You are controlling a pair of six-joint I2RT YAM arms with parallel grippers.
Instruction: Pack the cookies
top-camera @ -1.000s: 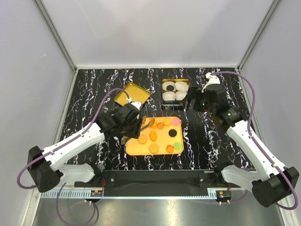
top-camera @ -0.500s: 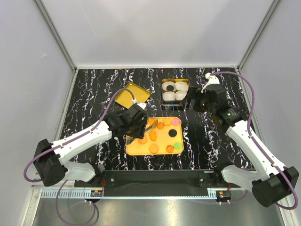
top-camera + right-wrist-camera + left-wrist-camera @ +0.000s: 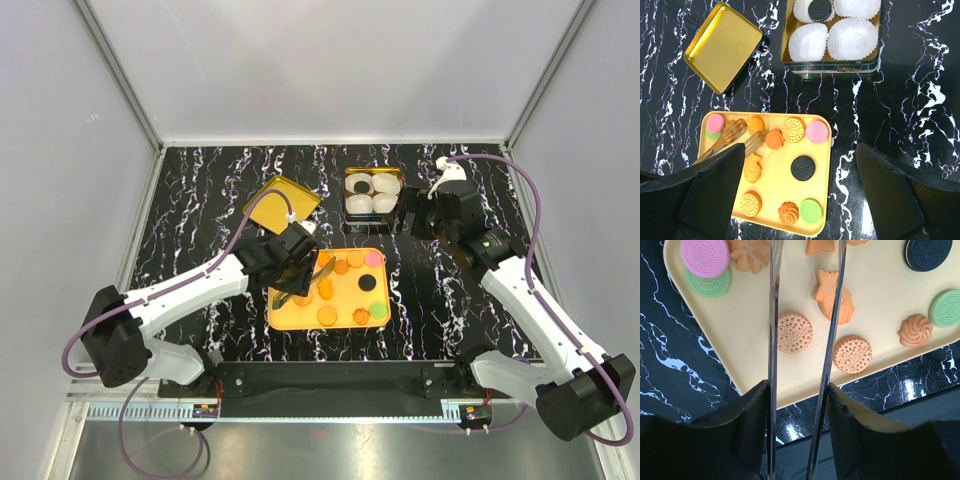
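Note:
Several cookies lie on the yellow tray [image 3: 346,303]: orange ones [image 3: 794,332], pink [image 3: 817,132], green [image 3: 811,210] and black [image 3: 803,168]. My left gripper [image 3: 286,263] [image 3: 799,390] is shut on the two arms of metal tongs [image 3: 773,340] [image 3: 733,137]. The tong tips stand apart over the tray's left part, beside an orange cookie [image 3: 756,125], with nothing between them. One black cookie [image 3: 819,8] sits in a paper cup inside the gold tin [image 3: 349,178]. My right gripper [image 3: 412,216] [image 3: 800,150] hangs open high over the table, next to the tin.
The tin's gold lid [image 3: 283,201] [image 3: 722,46] lies upside down on the black marble table, left of the tin. White paper cups [image 3: 856,38] fill the tin. The tray sits at the middle front, between both arms.
My left arm has swung right and forward, carrying the tongs further over the tray's left side. The right arm has stayed still.

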